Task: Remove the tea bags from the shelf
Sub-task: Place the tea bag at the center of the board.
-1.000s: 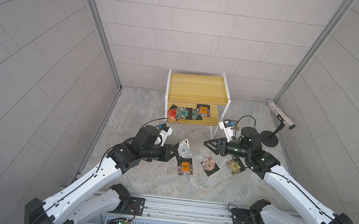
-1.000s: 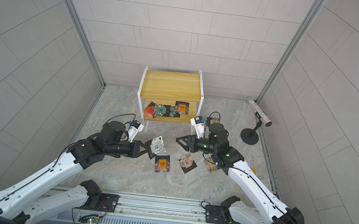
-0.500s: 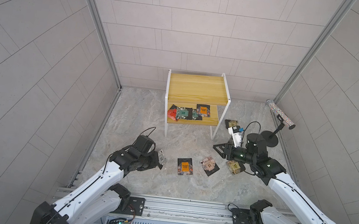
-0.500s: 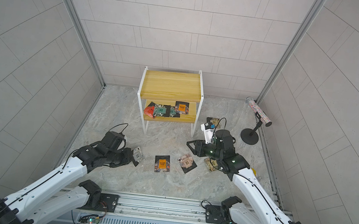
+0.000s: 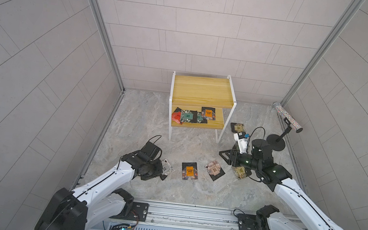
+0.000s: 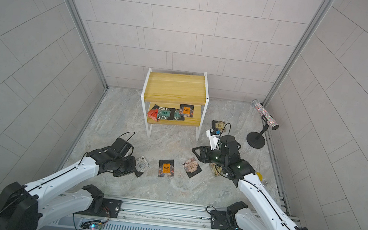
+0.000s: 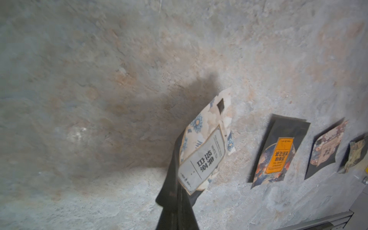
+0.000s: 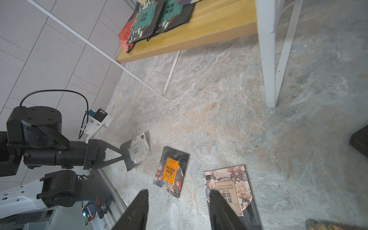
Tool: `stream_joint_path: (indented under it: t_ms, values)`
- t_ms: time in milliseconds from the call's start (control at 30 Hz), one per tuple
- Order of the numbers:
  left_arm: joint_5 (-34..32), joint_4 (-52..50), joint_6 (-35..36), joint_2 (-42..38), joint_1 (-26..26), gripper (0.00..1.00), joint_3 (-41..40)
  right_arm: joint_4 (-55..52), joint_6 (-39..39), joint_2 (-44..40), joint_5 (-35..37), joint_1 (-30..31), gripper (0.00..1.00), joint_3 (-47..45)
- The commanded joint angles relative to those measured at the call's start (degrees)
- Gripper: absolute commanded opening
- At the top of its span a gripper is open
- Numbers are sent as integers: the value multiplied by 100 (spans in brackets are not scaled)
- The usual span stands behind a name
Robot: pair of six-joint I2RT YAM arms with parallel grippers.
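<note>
Your left gripper (image 8: 123, 154) is clamped on one corner of the white bag (image 7: 205, 151), its fingers (image 7: 171, 209) pressed together on it. In both top views it sits at 8 o'clock from the floor's middle. The bag hangs tilted, and you can't tell whether it touches the floor (image 5: 143, 125). Your right gripper (image 8: 179, 192) has its jaws apart with nothing between them, at 3 o'clock, above the floor near the floral bag (image 8: 229, 191). The orange bag (image 5: 189, 171) lies flat at 6 o'clock. Four tea bags (image 5: 187, 116) show on the lower board of the shelf (image 5: 202, 90) at 12 o'clock, partly overlapping. They are flat, glossy, black-edged sachets. The boards are yellowish grained wood, the frame is thin white metal, and the floor is mottled and stone-like.
</note>
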Motion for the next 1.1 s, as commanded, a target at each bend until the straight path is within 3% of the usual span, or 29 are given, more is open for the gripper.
stream_joint_path:
  t_ms: [0, 100, 367, 600, 1067]
  values:
    - [-37, -152, 15, 75, 36, 18, -4, 5, -68, -104, 113, -29, 53, -54]
    - [-61, -267, -1, 19, 34, 37, 24, -1, -69, -153, 152, -21, 53, -84]
    - [-399, -784, -46, -592, 36, 61, 365, -28, -54, -244, 127, -248, 58, -59]
    - [-360, -856, 301, -820, 36, 65, 945, 46, -44, -188, 125, -442, 63, 3]
    - [276, -308, 1167, -378, 35, 69, 1815, 346, -266, 23, -24, -515, 74, 307]
